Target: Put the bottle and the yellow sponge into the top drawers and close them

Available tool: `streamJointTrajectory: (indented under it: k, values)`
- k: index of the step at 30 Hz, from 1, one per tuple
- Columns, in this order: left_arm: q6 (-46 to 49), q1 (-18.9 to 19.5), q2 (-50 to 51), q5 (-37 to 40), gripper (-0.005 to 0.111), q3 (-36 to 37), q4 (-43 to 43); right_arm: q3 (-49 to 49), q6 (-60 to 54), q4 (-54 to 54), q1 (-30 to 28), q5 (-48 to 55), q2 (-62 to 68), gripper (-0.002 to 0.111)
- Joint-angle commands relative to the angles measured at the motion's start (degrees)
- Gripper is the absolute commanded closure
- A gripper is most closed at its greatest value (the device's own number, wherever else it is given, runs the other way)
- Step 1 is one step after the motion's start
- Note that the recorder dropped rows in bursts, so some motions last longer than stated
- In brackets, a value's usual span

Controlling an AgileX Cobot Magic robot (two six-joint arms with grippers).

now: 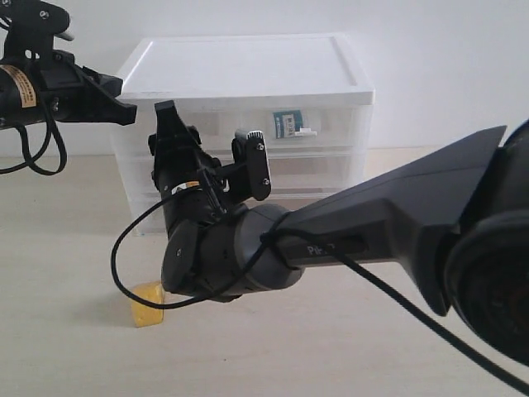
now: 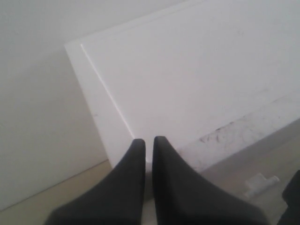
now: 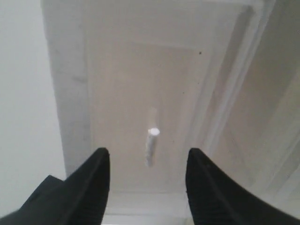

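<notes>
One cabinet, centre. One bottle inside its top-right drawer. One yellow sponge, on surface, lower left. Left gripper: fingers together. Right gripper: fingers apart.

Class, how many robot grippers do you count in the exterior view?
2. The left gripper hangs beside the cabinet's top left corner; the right gripper faces the cabinet front.

Right arm: matte dark-grey angular shell, rounded wrist joint, faint embossed lettering. Thin black cable runs loose alongside. Left arm: black, bearing a tan printed label. Fingers: smooth black, tapering to blunt tips.
</notes>
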Motion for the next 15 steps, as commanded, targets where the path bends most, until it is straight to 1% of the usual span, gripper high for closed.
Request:
streamJointTrajectory:
  k: [1,3,5,7,11,13,15]
  values:
    - [-0.5,0.2,0.9,1.4,0.103,-0.1,-0.3,-0.4,-0.7,-2.2,-2.2,0.7,0.0,0.074]
    - [0.3,0.2,0.9,1.3,0.103,-0.1,-0.3,-0.4,-0.7,-2.6,-2.6,1.2,0.0,0.083]
    - [0.5,0.2,0.9,1.3,0.103,-0.1,-0.3,-0.4,-0.7,-2.6,-3.0,2.5,0.0,0.088]
    - [0.5,0.2,0.9,1.3,0.103,-0.1,-0.3,-0.4,-0.7,-2.9,-3.2,2.8,0.0,0.085]
    - [0.5,0.2,0.9,1.3,0.103,-0.1,-0.3,-0.4,-0.7,-3.0,-3.5,4.0,0.0,0.071]
    - [0.5,0.2,0.9,1.3,0.103,-0.1,-0.3,-0.4,-0.7,-3.0,-3.5,4.1,0.0,0.069]
    - [0.5,0.2,0.9,1.3,0.103,-0.1,-0.3,-0.4,-0.7,-3.0,-3.5,4.1,0.0,0.069]
